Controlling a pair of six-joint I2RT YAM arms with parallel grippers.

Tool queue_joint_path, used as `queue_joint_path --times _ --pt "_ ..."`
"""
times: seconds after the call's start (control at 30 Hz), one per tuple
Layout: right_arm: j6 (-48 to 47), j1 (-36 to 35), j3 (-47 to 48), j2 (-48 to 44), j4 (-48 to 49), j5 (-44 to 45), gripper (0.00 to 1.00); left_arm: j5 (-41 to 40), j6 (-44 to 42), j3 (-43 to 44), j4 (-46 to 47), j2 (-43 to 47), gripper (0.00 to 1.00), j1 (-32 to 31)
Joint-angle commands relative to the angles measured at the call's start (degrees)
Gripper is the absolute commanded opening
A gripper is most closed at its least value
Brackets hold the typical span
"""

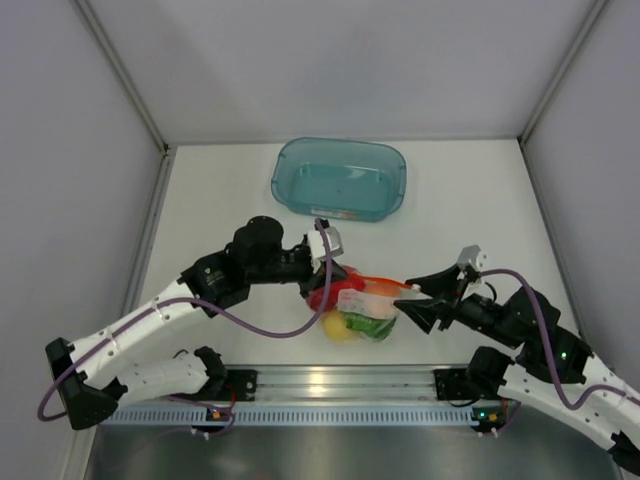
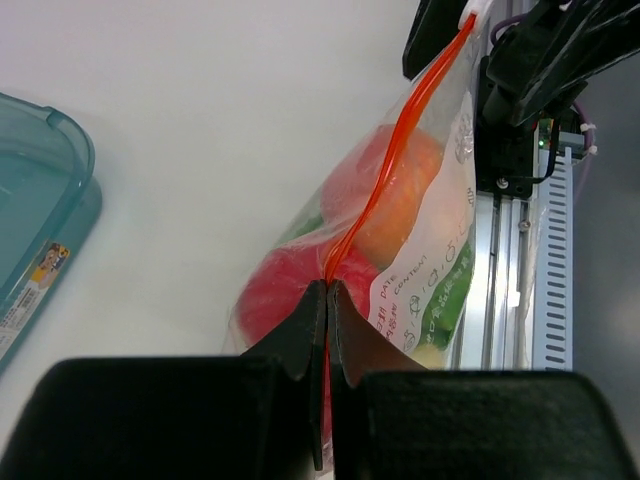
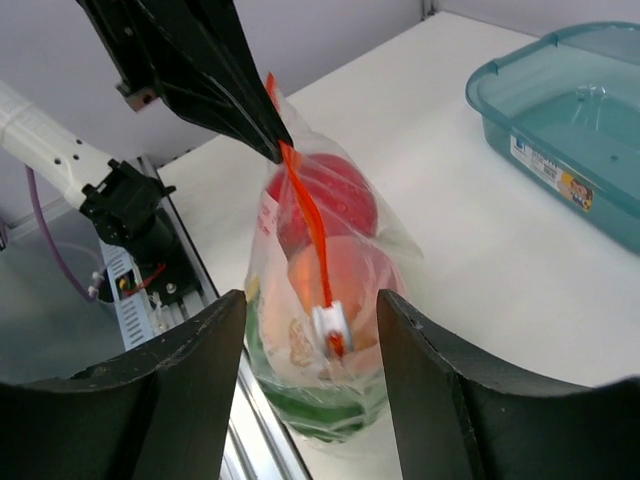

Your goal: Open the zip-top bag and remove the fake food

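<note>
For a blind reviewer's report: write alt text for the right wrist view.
A clear bag of fake food hangs above the table, its orange zip pinched at the far end by the left pincer. The right pincer, open, flanks the zip's white slider. A teal bin sits at right.

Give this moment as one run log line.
left gripper: shut on strip of zip-top bag | right gripper: open, astride slider | fake food: inside bag

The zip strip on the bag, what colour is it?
Orange-red. The zip strip shows best in the left wrist view.
</note>
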State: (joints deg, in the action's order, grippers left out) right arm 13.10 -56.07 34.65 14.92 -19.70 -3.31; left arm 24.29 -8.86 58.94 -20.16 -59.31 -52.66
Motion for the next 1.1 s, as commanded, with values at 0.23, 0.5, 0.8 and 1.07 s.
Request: queue_joint_path --times 0.23,0.5,0.8,1.07 --pt "1.66 0.09 -6.79 -3.75 15.92 -1.43 0.46 -1.18 1.22 1.09 6.36 4.82 0.00 -0.16" --pt "0.96 0.09 -7.15 -4.20 17.77 -1.70 0.32 -1.79 1.39 1.18 6.63 4.90 0.00 -0.16" --pt "0.96 0.09 -7.67 -4.90 16.80 -1.26 0.30 -2.94 2.18 1.18 7.24 4.73 0.00 -0.16" --pt "1.49 0.09 -8.90 -4.63 16.63 -0.20 0.39 -3.55 2.53 1.18 7.77 4.90 0.00 -0.16"
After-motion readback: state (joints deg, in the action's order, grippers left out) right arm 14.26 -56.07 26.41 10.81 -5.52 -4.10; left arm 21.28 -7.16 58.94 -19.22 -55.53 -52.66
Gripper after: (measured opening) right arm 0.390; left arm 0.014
